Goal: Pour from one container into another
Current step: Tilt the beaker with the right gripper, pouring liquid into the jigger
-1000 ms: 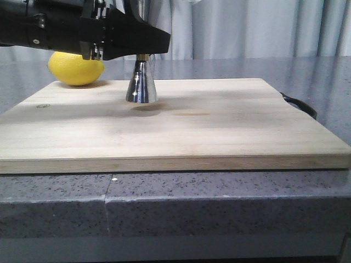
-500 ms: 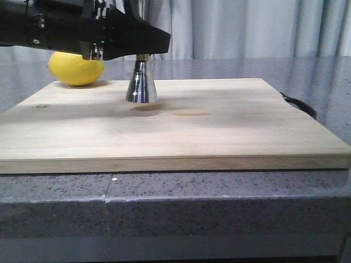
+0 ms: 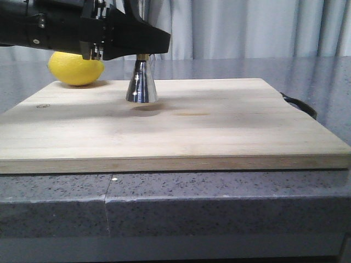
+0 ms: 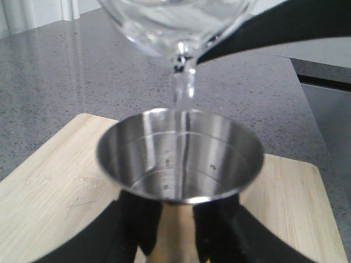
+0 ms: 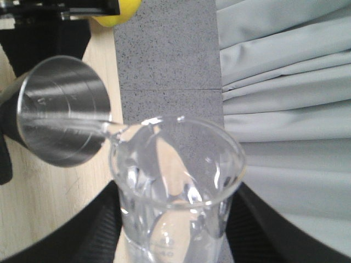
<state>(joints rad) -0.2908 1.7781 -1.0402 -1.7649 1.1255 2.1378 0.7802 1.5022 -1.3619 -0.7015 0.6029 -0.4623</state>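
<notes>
The glass beaker (image 5: 175,186), fragile and slick, is tipped in the right gripper (image 5: 170,241), which grips its body; water streams from its lip into the steel jigger (image 4: 180,159). The left gripper (image 4: 175,230) clamps the jigger's waist, holding it just above the wooden board (image 3: 219,120). A lemon (image 3: 75,69) sits behind; open room lies to the right.

No readable text anywhere. Steel jigger (image 5: 61,109) has faint embossed marks inside its rim, too blurred to read; inner fill lines in the left wrist view carry no legible numbers. Glass beaker (image 5: 175,192) shows faint white print low on its wall, illegible. Small round mark on the wooden board (image 3: 43,106), unreadable.
</notes>
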